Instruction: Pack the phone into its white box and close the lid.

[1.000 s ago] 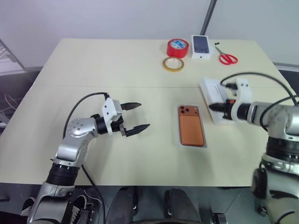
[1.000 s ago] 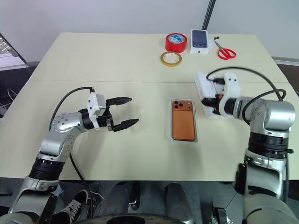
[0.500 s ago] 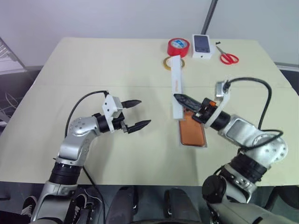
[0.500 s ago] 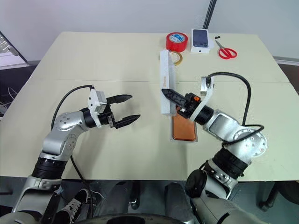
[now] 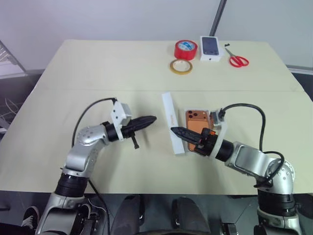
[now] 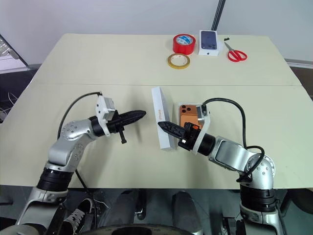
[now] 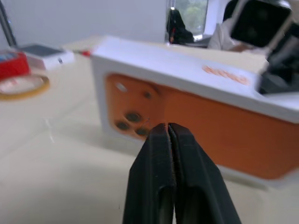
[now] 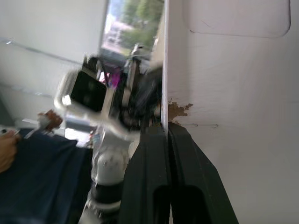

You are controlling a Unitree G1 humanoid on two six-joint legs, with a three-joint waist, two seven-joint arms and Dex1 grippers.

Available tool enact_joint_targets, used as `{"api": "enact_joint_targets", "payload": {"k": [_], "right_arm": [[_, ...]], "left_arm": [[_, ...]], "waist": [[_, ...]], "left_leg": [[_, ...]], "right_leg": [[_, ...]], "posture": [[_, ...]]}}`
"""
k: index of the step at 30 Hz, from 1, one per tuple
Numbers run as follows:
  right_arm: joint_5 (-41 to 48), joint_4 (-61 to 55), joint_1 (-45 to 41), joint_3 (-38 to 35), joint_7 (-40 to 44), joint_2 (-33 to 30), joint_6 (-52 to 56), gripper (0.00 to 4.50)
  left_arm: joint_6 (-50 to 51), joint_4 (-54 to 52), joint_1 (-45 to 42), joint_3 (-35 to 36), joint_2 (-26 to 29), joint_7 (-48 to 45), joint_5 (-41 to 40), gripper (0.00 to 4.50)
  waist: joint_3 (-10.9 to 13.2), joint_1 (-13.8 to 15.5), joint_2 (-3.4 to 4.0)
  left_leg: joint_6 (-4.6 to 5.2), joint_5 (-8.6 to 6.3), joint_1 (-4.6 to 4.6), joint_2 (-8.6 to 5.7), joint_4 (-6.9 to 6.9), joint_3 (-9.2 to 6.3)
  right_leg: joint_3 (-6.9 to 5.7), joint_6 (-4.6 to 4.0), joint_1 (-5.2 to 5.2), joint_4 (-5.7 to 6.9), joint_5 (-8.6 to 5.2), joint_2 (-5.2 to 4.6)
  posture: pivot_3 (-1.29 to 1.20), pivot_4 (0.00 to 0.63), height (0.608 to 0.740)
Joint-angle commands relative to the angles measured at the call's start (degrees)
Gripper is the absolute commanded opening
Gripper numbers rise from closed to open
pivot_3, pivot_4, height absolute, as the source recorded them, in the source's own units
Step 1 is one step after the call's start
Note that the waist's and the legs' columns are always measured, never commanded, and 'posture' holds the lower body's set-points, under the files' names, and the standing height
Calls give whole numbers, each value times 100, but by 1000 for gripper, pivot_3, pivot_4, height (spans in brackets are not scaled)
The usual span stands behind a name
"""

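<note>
The orange phone [image 5: 195, 120] lies in the shallow white box [image 5: 187, 113] at mid-table, its near half hidden by my right arm. The lid [image 5: 173, 121], white with orange lettering on its side wall, is tipped up on a long edge just left of the box. My right gripper [image 5: 175, 130] is shut on one of its walls, and the fingertips [image 8: 159, 133] pinch the white edge. In the left wrist view the lid [image 7: 187, 70] shows an orange face with dark lens rings. My left gripper [image 5: 152, 118] is shut and empty, pointing at the lid from a short gap away.
At the table's far side sit a red tape roll [image 5: 186, 49], a tan tape ring [image 5: 181, 66], a small white box with a phone picture [image 5: 211, 48] and red scissors [image 5: 238, 60]. Bare tabletop [image 5: 98, 73] lies to the left.
My right gripper carried the lid from the table's right side, up over the phone and down to its left, turning it on edge. The left gripper went from open to shut.
</note>
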Motion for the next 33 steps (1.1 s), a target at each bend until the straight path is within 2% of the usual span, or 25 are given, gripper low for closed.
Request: {"api": "enact_joint_targets", "payload": {"k": [1,5,8,9,11,13,17,19,24,26,30,31,33], "right_arm": [[176,242,-164,9,-205,-1,-291,0],[176,518,-182,-11,-142,-51,-376,0],[176,581,-171,-96,-76,-233,-415,869],[176,556,-131,-103,-21,-357,-394,1284],[163,511,-51,-211,151,-621,-354,2294],[-509,371,22,-427,858,-1317,-99,3335],[-2440,321,350,-780,3046,-3134,-21,3335],[-3109,371,502,-805,3801,-3557,-228,3335],[-4541,511,191,-640,4378,-3445,-1073,3335],[-5573,292,119,-186,4361,-3257,-1710,3335],[-7170,248,146,412,4301,-2925,-2775,1590],[-7566,341,133,512,4227,-2853,-3026,945],[-8043,467,107,578,4180,-2728,-3299,31]], "left_arm": [[-241,57,-10,-225,-215,65,149,59],[-548,724,-277,-537,-761,289,490,59],[-590,1046,-515,-570,-1099,396,539,0],[-640,1148,-584,-594,-1184,408,574,0],[-756,1356,-701,-658,-1341,424,660,0],[-792,1556,-825,-710,-1502,403,687,0],[-984,2021,-1054,-746,-1799,410,800,0],[-1084,2198,-1135,-753,-1890,416,849,0],[-1323,2660,-1414,-824,-2189,386,981,0],[-1124,2510,-1406,-742,-2068,338,914,0],[-760,2110,-1282,-684,-1624,276,967,0],[-660,2011,-1247,-682,-1479,309,1024,0],[-509,1883,-1212,-690,-1330,367,1048,0]], "waist": [[0,3,0],[-1,9,-1],[-1,15,-2],[-1,15,-2],[-2,14,-2],[-2,27,-1],[-1,126,3],[-2,133,-1],[-2,129,-1],[-3,127,-1],[-4,118,2],[-5,119,2],[-4,126,3]], "left_leg": [[0,0,0,0,2,0],[0,0,-1,1,0,-1],[1,0,-1,0,6,0],[1,0,-2,0,6,0],[1,0,-4,0,5,0],[2,-1,-4,-1,5,2],[9,-5,-5,-4,13,7],[9,-5,-4,-1,14,4],[9,-5,-3,1,16,4],[8,-5,-3,1,15,4],[5,-3,-1,4,13,3],[4,-2,-2,4,13,3],[2,-1,-2,2,14,5]], "right_leg": [[0,0,1,0,0,0],[0,0,0,0,0,1],[0,0,2,1,0,0],[-1,0,1,1,0,0],[-1,0,-1,1,0,0],[0,1,0,0,0,0],[0,1,1,-2,0,-1],[-1,1,2,-2,0,5],[0,1,0,0,0,8],[1,1,-1,1,0,7],[2,1,-5,4,0,11],[2,1,-7,4,0,11],[3,1,-6,5,0,8]], "posture": [[0,150,728],[0,150,728],[0,150,728],[0,150,728],[0,150,728],[0,150,728],[0,150,728],[0,150,728],[0,150,728],[0,150,728],[0,150,728],[0,150,728],[0,150,728]]}}
